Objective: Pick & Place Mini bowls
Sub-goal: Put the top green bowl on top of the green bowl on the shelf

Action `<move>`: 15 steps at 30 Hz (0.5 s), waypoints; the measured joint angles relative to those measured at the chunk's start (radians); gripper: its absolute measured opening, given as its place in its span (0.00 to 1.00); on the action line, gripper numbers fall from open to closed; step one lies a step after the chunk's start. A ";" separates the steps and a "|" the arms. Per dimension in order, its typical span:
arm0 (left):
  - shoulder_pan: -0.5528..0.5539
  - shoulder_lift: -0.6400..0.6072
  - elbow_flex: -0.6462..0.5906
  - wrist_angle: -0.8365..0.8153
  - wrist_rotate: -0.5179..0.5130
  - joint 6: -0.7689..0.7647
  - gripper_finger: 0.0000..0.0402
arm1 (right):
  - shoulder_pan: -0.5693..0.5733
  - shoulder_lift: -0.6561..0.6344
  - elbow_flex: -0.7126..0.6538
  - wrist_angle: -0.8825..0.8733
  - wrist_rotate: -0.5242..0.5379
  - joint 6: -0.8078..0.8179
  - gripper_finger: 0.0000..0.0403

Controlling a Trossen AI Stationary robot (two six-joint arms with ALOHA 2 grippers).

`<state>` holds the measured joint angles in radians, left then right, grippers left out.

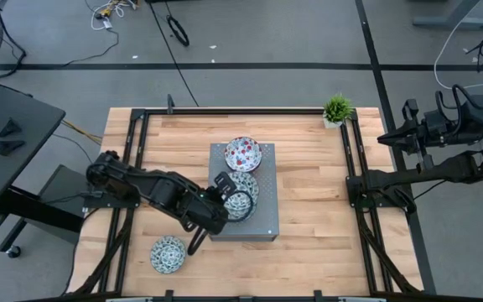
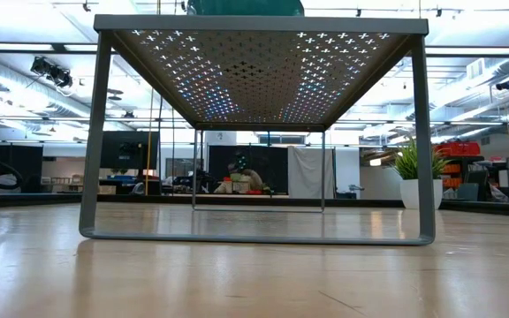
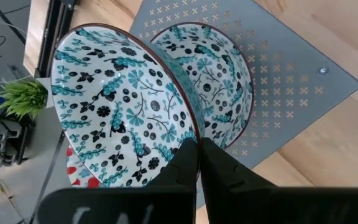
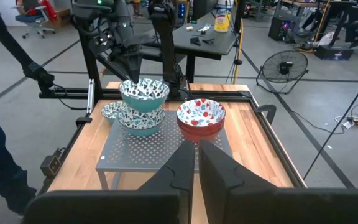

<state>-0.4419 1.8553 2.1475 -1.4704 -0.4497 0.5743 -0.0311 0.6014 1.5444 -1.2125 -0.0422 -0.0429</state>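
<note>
Left gripper: (image 1: 217,203) over the grey box (image 1: 267,222), fingers (image 3: 185,163) pinched onto the rim of a blue-green bowl (image 3: 120,112); in the right wrist view that bowl (image 4: 144,92) is held just above another one.
Held bowl: tilted in the left wrist view, inside facing the camera, with the second blue-green bowl (image 3: 219,68) right behind it.
Second blue-green bowl: sits on top of the grey box, near its middle (image 1: 248,183).
Red bowls: a stack with red floral speckle (image 1: 243,153) stands on the box's far end, just beside the blue-green pair; the right wrist view shows it as at least two nested bowls (image 4: 201,118).
Loose blue-green bowl: (image 1: 168,254) rests on the wooden table (image 1: 317,201), near the front left corner, well apart from the box.
Grey box: a perforated metal stand on legs, seen from underneath in the low view (image 2: 263,75).
Right gripper: (image 1: 390,138) parked off the table's right edge, fingers (image 4: 179,165) pressed close together with nothing between them.
Potted plant: (image 1: 337,109) at the far right corner of the table.
</note>
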 joint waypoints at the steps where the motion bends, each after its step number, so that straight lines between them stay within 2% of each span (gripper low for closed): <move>1: 0.000 0.005 0.000 0.000 -0.001 0.000 0.01 | 0.000 0.000 0.000 0.000 0.000 0.000 0.07; 15: -0.010 0.012 -0.083 0.035 -0.013 -0.016 0.01 | 0.000 0.000 0.000 0.000 0.000 0.000 0.07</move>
<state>-0.4516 1.8671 2.0643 -1.4353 -0.4627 0.5585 -0.0315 0.6014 1.5444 -1.2125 -0.0418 -0.0433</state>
